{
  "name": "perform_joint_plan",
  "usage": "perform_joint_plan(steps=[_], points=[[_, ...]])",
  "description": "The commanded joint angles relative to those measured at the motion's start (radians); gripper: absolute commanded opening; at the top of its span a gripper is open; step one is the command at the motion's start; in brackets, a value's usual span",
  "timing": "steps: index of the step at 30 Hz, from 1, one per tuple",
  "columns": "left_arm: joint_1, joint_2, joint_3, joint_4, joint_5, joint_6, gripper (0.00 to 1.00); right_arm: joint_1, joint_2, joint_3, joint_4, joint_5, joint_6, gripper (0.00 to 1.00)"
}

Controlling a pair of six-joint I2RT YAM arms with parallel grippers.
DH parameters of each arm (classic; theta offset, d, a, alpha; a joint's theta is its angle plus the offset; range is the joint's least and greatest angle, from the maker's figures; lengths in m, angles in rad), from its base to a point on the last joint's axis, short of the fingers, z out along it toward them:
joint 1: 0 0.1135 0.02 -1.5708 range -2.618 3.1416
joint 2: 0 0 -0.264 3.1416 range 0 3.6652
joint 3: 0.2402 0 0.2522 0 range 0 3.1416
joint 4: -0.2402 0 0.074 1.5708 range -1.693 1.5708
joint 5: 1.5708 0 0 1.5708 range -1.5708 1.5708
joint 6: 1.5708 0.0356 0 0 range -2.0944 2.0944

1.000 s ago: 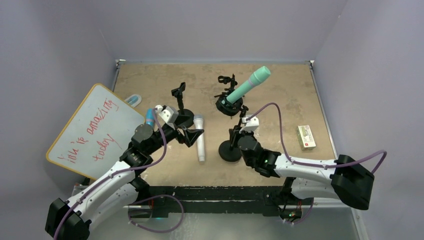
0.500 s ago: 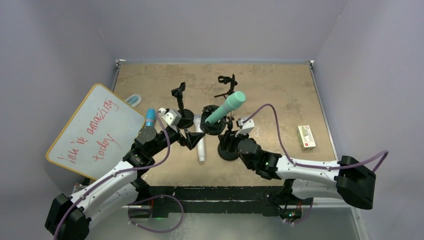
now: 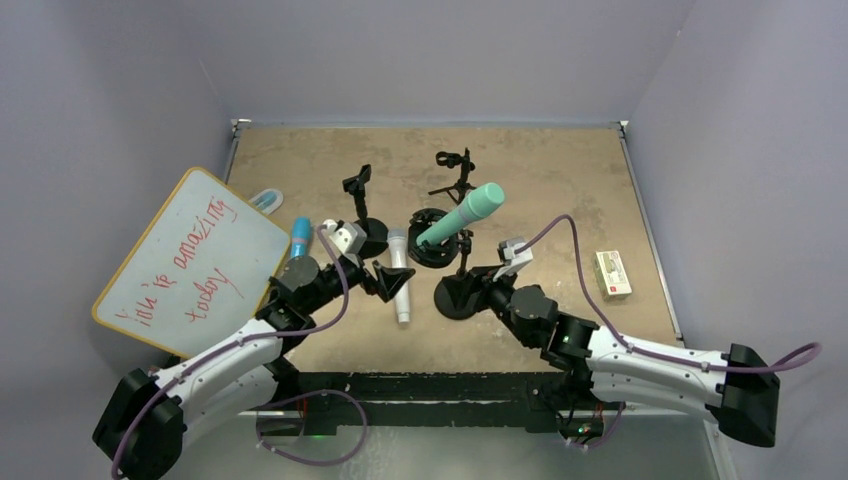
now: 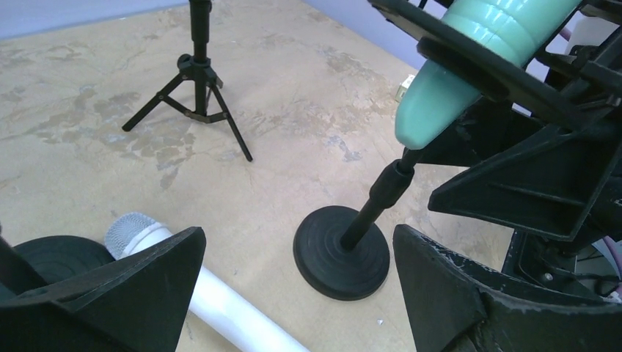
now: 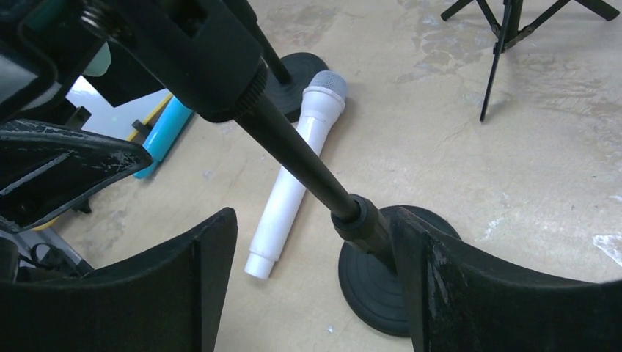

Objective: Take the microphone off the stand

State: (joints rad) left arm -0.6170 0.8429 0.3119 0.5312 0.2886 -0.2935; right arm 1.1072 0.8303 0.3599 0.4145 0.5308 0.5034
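1. Microphone position: the teal microphone [image 4: 469,66] sits slanted at the top of its stand [image 4: 342,253]. It is ahead of and above my left gripper [image 4: 299,231], so I judge the removal has not begun.
2. My left gripper is spread as wide as it goes and holds nothing. It hangs high, with the white microphone [image 4: 147,233] lying on the table [image 4: 293,110] well below it. I read those wide jaws as ready to take the teal body, which is thick near its head.
3. My right gripper [image 5: 312,216] is spread too, and nothing is pinched in it. What I take to be the stand's pole passes between its fingers, high up and well above the round base. The pole runs close to the right finger, and I cannot tell whether they touch.
4. That position makes sense as a brace. Gripping the pole there would steady the stand and leave the top free for the other arm.
5. As I judge it, the base looks small for such a long microphone. With the pole loose between open fingers, a pull could tip or drag the whole stand.
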Motion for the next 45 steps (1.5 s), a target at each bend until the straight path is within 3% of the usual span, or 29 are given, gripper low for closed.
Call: perform_joint_plan(steps=[1,6,13,23,28,33,35,40,45], points=[[-0.035,0.057,-0.02,0.147,0.014,-0.012,0.96,0.0,-0.048,0.0,-0.091,0.004,-0.008,0.79],[-0.155,0.127,-0.066,0.28,-0.096,0.054,0.96,-0.004,-0.092,-0.011,-0.107,-0.051,-0.063,0.78],[-0.221,0.226,-0.097,0.423,-0.159,0.08,0.97,-0.009,-0.203,-0.028,-0.144,-0.178,-0.105,0.74],[-0.261,0.357,-0.059,0.55,-0.184,0.089,0.99,-0.047,-0.309,0.076,-0.455,-0.012,0.087,0.66],[-0.295,0.428,-0.05,0.67,-0.211,0.097,0.91,-0.141,-0.325,0.11,-0.539,-0.012,0.117,0.65],[-0.375,0.519,-0.033,0.828,-0.31,0.144,0.86,-0.486,-0.215,0.108,-0.484,-0.344,0.08,0.64],[-0.418,0.548,-0.018,0.854,-0.376,0.196,0.86,-0.572,-0.176,0.076,-0.41,-0.464,0.075,0.64],[-0.469,0.684,0.0,1.077,-0.459,0.259,0.85,-0.603,-0.159,-0.046,-0.142,-0.625,0.067,0.66],[-0.476,0.784,0.051,1.162,-0.5,0.246,0.8,-0.604,-0.171,-0.105,-0.089,-0.645,0.049,0.68]])
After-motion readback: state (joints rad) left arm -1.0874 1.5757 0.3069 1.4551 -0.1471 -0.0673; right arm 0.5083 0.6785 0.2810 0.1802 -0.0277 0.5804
